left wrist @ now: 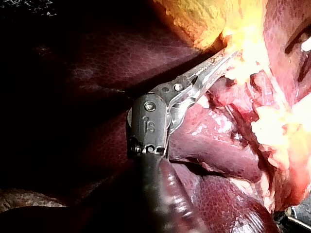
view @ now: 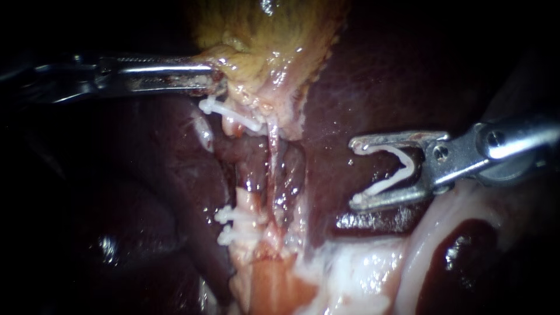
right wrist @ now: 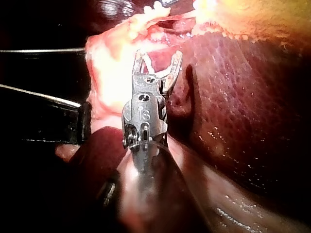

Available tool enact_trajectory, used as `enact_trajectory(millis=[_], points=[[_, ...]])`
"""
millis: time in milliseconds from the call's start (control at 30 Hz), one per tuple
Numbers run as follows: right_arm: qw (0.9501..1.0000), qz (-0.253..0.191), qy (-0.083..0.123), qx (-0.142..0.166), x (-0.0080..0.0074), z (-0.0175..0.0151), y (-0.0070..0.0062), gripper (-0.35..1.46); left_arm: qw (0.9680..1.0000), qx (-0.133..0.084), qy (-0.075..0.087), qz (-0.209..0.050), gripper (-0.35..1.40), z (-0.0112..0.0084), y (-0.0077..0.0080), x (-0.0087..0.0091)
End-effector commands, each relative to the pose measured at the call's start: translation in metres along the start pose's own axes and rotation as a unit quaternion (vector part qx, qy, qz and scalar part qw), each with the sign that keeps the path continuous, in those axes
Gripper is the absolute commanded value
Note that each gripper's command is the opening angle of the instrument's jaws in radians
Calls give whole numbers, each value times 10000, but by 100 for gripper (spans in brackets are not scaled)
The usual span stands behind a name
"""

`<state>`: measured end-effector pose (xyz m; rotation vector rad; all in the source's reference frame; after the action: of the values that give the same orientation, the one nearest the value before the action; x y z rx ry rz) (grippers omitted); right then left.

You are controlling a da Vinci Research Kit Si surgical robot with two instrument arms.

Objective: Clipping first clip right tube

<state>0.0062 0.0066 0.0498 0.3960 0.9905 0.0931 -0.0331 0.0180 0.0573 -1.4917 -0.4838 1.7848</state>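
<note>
Looks like the approach bit: left instrument (view: 217,80) clamps the gallbladder (view: 262,41) upper centre, while right instrument (view: 354,173) sits mid-right, jaws wide around an open clip (view: 385,185), well off the right tube (view: 272,146) at centre, so next it probably needs to slide left and straddle it.

- The thin silver left instrument (view: 219,80) pinches the lumpy yellow gallbladder (view: 274,35), and its jaw tips are buried in it.
- Its shaft fades into the dark.
- The shiny silver right instrument (view: 354,173) has its shaft cut off at the edge.
- From its own wrist camera, the bent white plastic clip (view: 401,168) in its jaws can be made out.
</note>
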Motion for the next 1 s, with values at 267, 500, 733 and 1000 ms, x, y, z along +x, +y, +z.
enact_trajectory(millis=[267,500,733,1000], points=[[10000,4,13,-4,0,1,0,50,9999,-83,-42,-85,-35,-32,7,30],[9999,22,63,78,4,7,2,50,9998,3,145,-122,-35,-82,18,70],[9993,259,190,200,21,44,12,49,9998,10,146,-102,-35,-85,18,63],[9951,723,378,565,28,99,19,49,9998,27,151,-99,-35,-80,20,63]])
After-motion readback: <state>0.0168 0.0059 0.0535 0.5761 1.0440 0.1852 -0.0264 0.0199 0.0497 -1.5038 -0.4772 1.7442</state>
